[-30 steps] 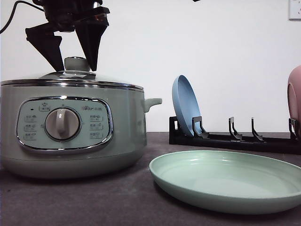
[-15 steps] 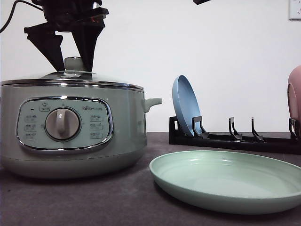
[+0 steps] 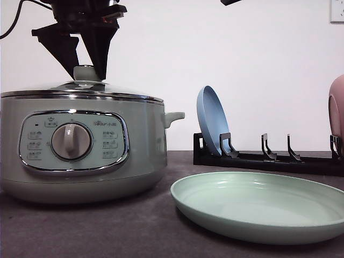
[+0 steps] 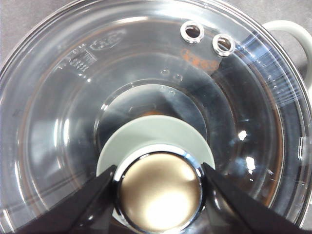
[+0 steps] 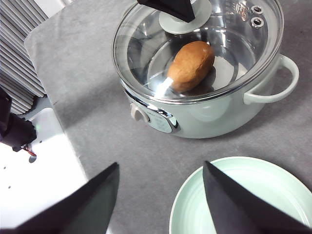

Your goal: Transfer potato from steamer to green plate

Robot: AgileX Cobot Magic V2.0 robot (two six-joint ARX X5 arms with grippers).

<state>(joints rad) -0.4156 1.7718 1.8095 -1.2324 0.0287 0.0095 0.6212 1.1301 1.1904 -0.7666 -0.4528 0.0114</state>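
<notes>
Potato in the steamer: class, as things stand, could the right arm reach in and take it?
Probably not: the glass lid covers the steamer with the potato beneath it, and the open right gripper hangs apart.

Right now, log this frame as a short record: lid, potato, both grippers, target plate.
lid: glass lid on the steamer
potato: potato inside, under the lid
left gripper: left gripper fingers either side of the lid knob; grip uncertain
right gripper: right gripper open, holding nothing
target: green plate empty, beside the steamer
</notes>
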